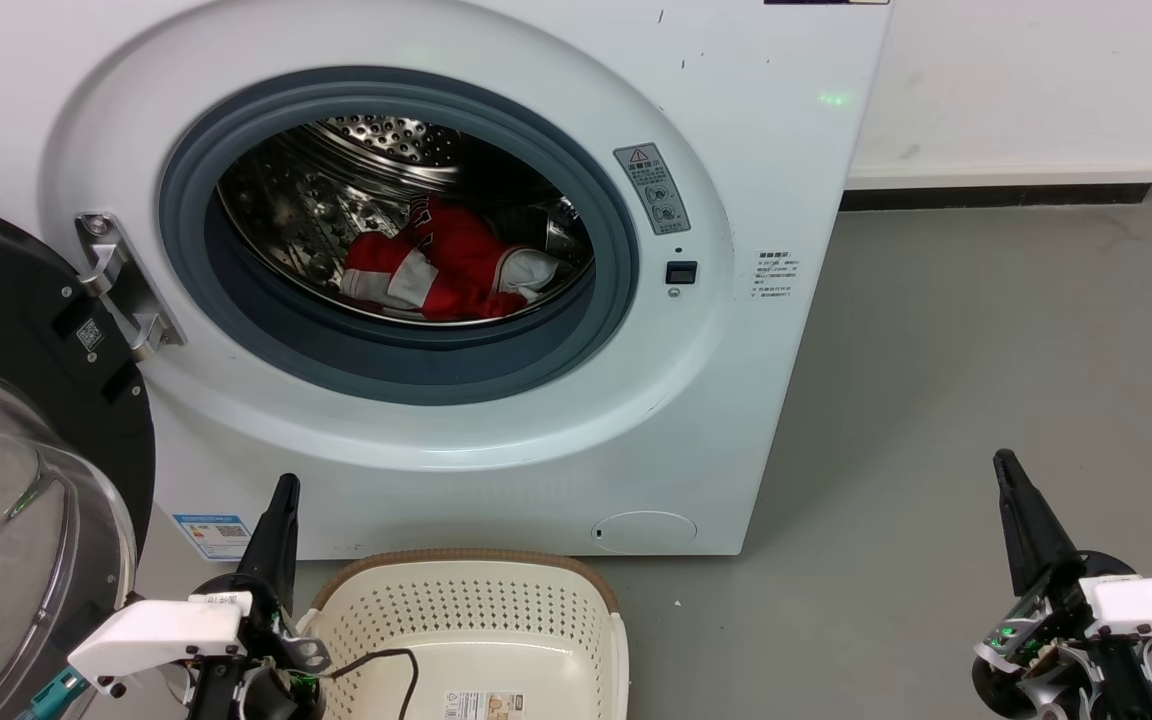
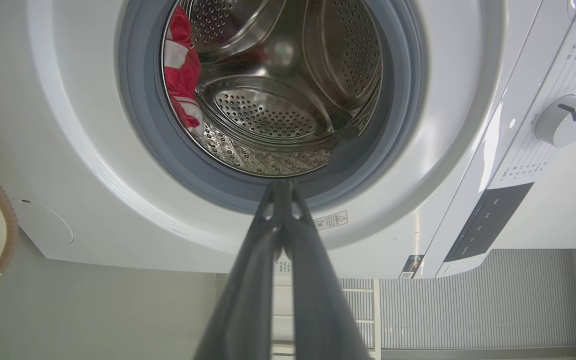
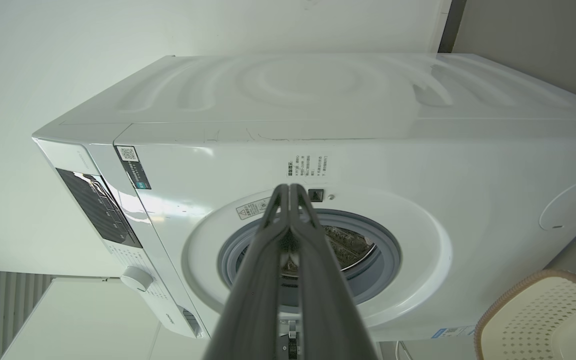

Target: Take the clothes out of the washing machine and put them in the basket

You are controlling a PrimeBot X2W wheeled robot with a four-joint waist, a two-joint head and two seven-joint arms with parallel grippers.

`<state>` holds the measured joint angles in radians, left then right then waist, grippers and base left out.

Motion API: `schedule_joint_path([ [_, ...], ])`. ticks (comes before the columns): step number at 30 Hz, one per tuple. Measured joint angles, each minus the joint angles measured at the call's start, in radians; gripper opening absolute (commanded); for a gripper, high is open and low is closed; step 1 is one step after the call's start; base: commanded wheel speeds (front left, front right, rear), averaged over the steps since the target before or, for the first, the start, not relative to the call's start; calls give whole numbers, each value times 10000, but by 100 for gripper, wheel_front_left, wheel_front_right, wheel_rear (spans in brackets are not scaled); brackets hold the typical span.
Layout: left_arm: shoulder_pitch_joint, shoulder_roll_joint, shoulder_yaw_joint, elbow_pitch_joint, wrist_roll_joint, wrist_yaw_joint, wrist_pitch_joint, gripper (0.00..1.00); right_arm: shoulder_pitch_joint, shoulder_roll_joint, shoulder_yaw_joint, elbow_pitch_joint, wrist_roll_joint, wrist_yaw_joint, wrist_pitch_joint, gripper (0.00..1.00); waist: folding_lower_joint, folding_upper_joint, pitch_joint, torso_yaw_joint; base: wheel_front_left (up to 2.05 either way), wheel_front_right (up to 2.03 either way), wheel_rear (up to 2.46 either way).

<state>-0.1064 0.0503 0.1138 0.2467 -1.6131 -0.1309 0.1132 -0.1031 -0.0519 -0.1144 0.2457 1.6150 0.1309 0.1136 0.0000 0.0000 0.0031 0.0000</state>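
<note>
We counted one large white front-loading washing machine [image 1: 496, 470], one red-and-white fabric garment [image 1: 456, 265], one cream perforated plastic basket with a brown rim [image 1: 466, 556] and two dark-fingered pincers; our left pincer [image 1: 286, 485] and right pincer [image 1: 1004, 462] each had fingers pressed together, holding and touching nothing; the garment lay inside the perforated steel drum [image 1: 376, 135], well beyond the left pincer's tips; the basket stood just right of it.

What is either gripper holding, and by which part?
Nothing. The left gripper and the right gripper are shut and empty; the red fabric garment with white panels lies inside the perforated steel drum.
</note>
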Motion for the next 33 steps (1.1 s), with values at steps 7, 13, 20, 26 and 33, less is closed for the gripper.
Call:
schedule_joint_path([
  [7,2,0,0,10,0,0,0,100,1,0,0,8,0,0,0,100,0,0,0,0,0,0,0],
  [13,273,-31,-151,253,-10,2,-119,100,310,33,52,207,4,-2,-140,100,0,0,1,1,0,0,0],
  [20,251,-29,-531,132,336,4,-493,100,471,44,19,-15,-483,-2,-495,100,0,0,-5,49,0,0,0],
  [26,220,-27,-502,-255,1720,4,-773,100,608,46,-33,-414,-1946,-2,-779,100,0,0,-10,59,0,0,0],
  [33,220,-27,-548,-721,3622,2,-1072,100,673,48,23,-855,-4082,-2,-1064,100,0,0,-10,54,0,0,0],
])
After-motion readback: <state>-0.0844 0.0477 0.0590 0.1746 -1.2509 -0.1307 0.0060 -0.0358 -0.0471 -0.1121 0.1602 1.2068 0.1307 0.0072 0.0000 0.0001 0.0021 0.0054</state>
